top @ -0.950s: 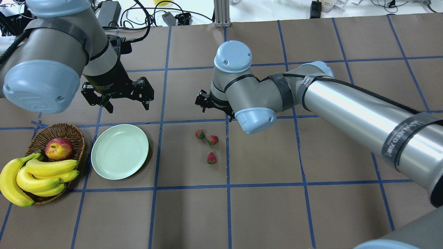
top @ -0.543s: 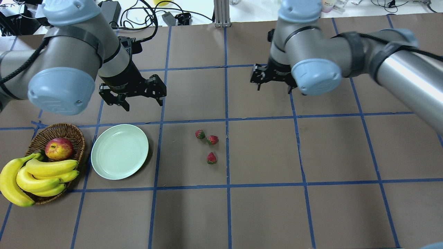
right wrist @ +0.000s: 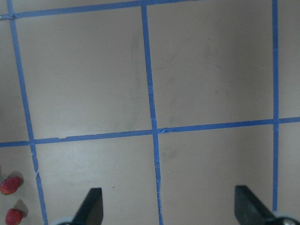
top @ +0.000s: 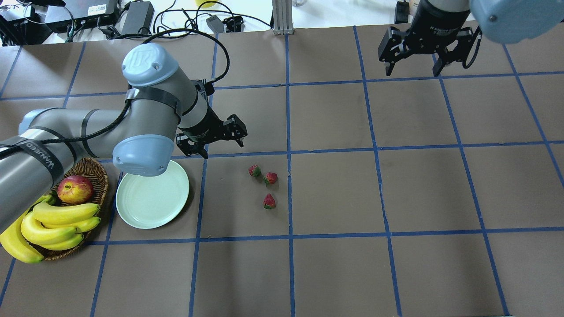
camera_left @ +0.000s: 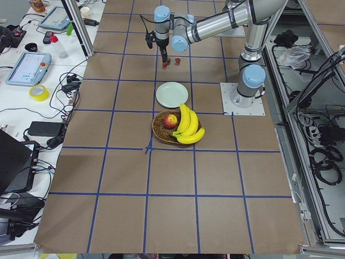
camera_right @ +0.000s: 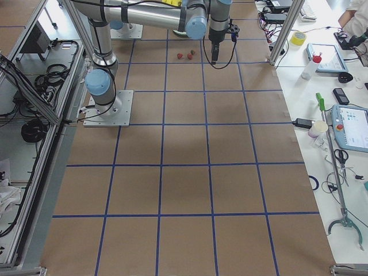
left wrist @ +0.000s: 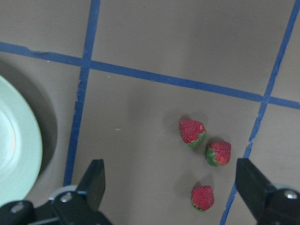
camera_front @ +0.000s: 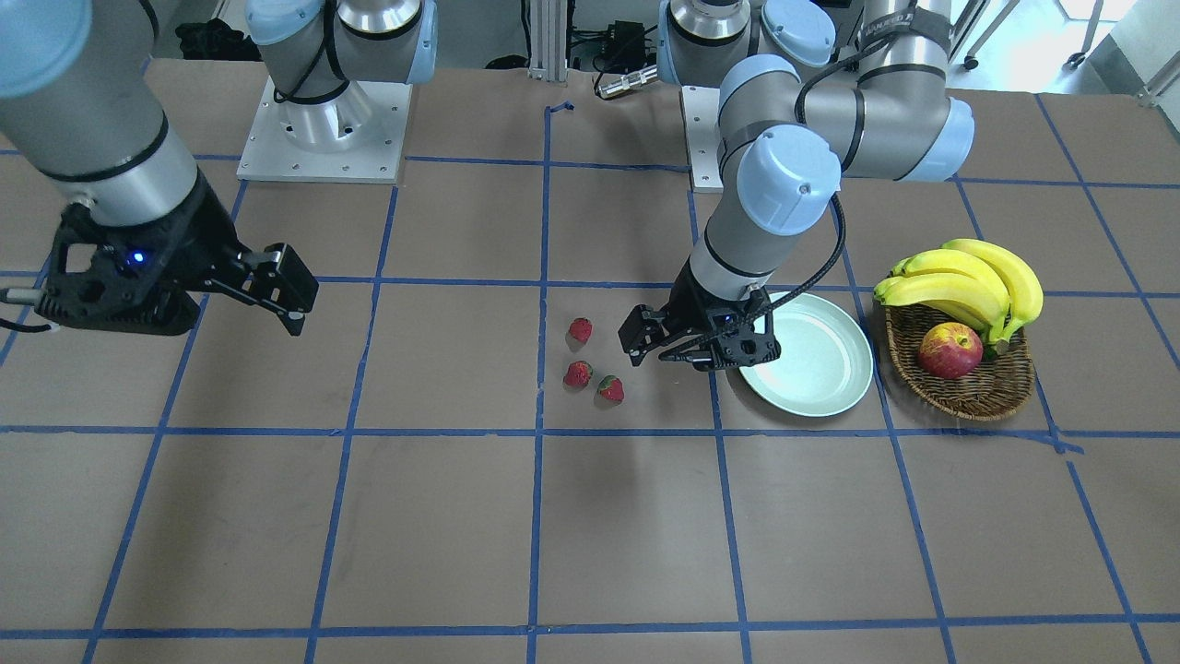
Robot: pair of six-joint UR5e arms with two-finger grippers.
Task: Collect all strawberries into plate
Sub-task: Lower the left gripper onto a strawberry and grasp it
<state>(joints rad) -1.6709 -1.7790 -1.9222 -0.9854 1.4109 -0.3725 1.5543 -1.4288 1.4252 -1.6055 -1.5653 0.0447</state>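
1. The desk (top: pixel 335 264) was covered in brown paper marked off into squares by blue tape lines.
2. The left arm (top: pixel 79 132) reached across above the basket and the plate. Its end effector (top: pixel 220 147) was spread wide and held nothing. It hung over bare desk just past the plate's far rim, between the plate and the strawberries. The left wrist view showed all three berries lying ahead of the parted fingers (left wrist: pixel 93 180).
3. The right end effector (top: pixel 413 72) was also spread and empty, over the far right part of the desk and well apart from the berries.
4. A wicker basket (top: pixel 94 169) stood at the robot's left edge of the desk and held a bunch of bananas (top: pixel 57 220) and an apple (top: pixel 75 188).
5. The plate (top: pixel 150 202) lay just beside the basket, with nothing on it.
6. Three strawberries (top: pixel 271 178) lay on the desk near its centre, none on the plate. Two lay close together, and the third lay slightly apart, nearer the robot.
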